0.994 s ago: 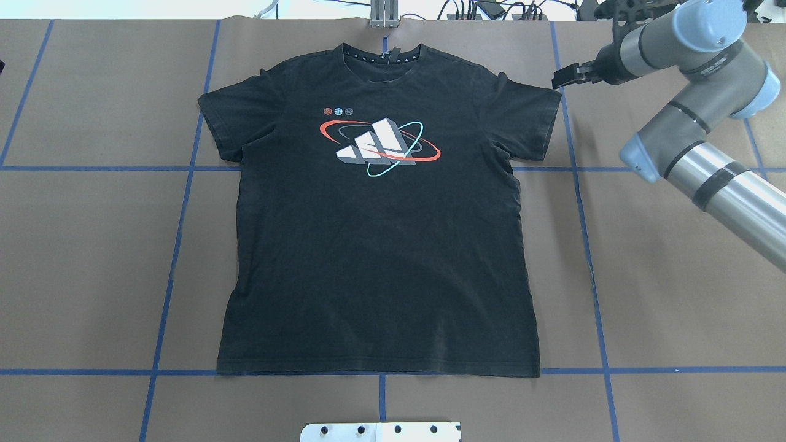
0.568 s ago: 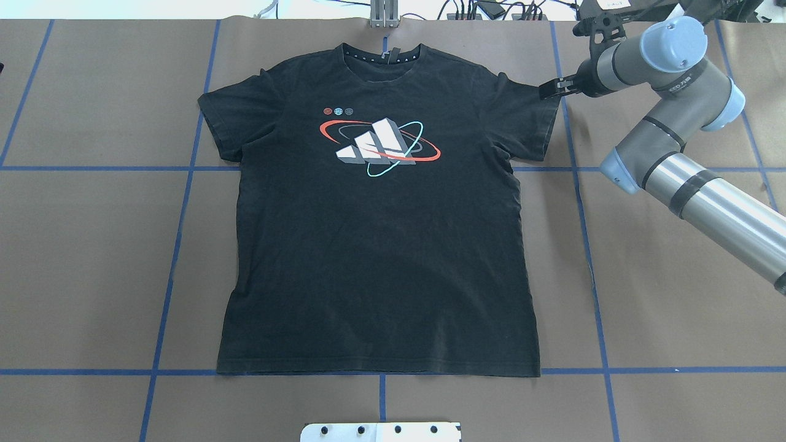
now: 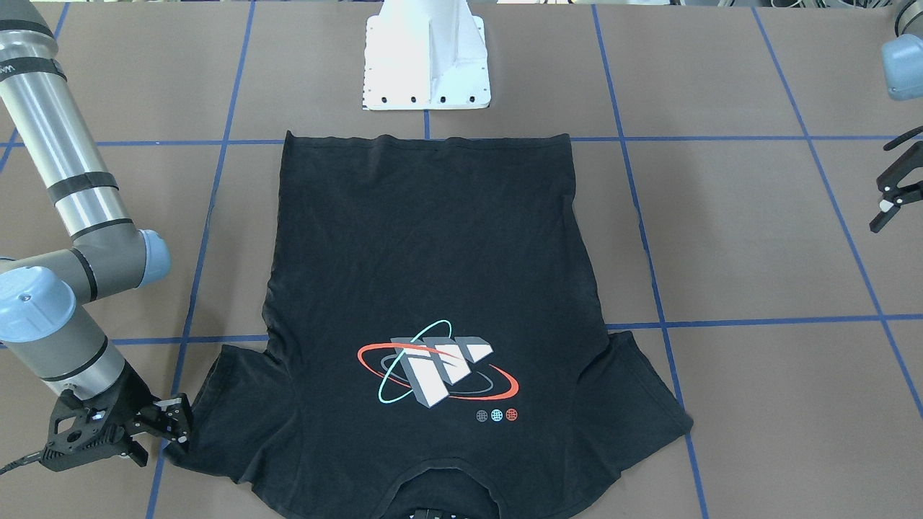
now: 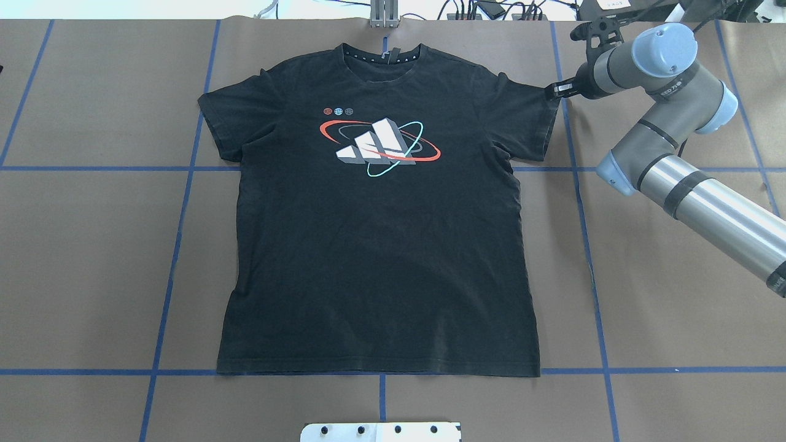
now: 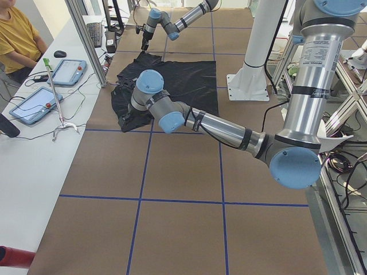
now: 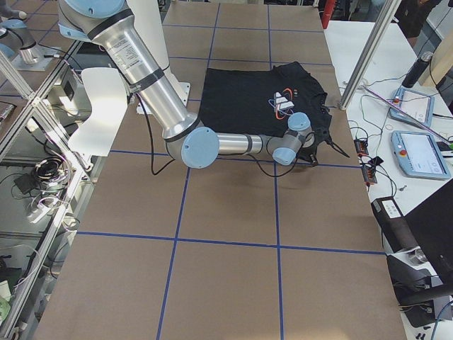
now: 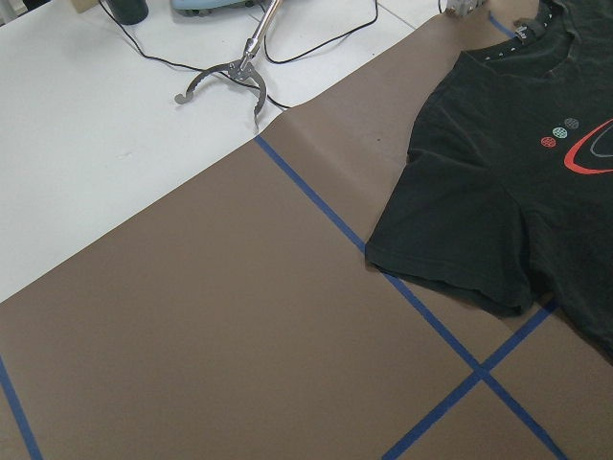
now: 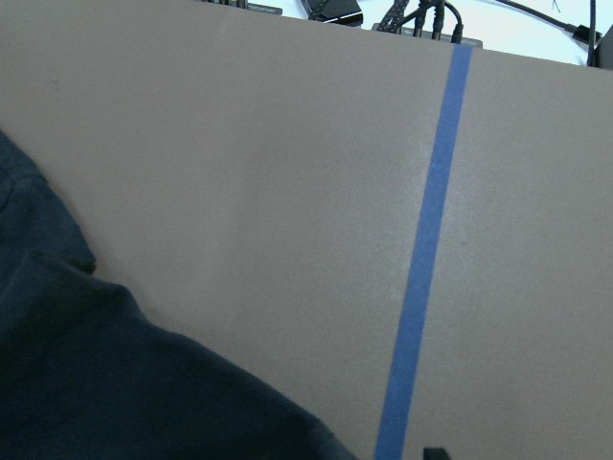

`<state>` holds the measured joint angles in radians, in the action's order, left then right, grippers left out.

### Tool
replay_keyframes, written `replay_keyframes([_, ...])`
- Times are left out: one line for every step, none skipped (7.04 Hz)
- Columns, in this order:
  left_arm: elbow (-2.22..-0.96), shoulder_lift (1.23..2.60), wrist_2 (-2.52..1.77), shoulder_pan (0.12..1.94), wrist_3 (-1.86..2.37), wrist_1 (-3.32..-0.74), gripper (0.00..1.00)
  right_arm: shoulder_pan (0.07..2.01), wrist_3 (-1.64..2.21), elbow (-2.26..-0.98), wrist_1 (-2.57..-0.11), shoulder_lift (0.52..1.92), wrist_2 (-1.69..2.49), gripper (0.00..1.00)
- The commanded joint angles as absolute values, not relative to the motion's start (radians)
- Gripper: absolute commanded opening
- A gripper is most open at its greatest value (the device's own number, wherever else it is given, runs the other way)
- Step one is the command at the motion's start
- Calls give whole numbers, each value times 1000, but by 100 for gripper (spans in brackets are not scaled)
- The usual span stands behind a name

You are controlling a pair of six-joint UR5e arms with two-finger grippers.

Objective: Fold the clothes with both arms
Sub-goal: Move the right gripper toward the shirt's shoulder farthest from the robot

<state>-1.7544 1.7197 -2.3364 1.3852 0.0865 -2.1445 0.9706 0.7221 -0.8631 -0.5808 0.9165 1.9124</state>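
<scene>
T-shirt (image 4: 374, 245): flat, unfolded, sleeve edge at right gripper (image 4: 554, 91) tips | right jaws: cannot tell whether apart or closed | left gripper (image 3: 885, 204): jaws apart, empty, shirt well off | progress: no fold made, every fold left to do

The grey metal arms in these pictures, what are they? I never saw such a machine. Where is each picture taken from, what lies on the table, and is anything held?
They are a robot's right arm and left arm, each ending in a two-finger tool. One camera looks down from behind the robot, one faces it across the table, two stand at the table's ends, one sits on each wrist. A black short-sleeved T-shirt with a white, red and teal print lies flat on the brown table. The right tool is at a sleeve's edge; whether it grips, I cannot tell. The left tool stands apart from the shirt.
</scene>
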Motion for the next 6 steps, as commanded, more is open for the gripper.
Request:
replay_keyframes([-1755,1720,-2336,1385,86,-2145,100,969,713,-861,-581,913,1911,38])
replay_keyframes([-1755,1720,-2338,1385,87,-2145,100,968,713,-861,-581,911,1911,26])
replay_keyframes([-1755,1720,-2338,1385,87,-2143,100,968,713,-862,-580,913,1911,4])
replay_keyframes([-1755,1718,-2338,1385,87,-2144,100,968,713,-874,-580,914,1911,0])
replay_keyframes([-1755,1718,-2338,1385,87,-2145,100,971,716,-931,-586,926,1911,0])
replay_keyframes([-1755,1718,-2338,1385,89,-2145,100,977,725,-990,-591,934,1916,0])
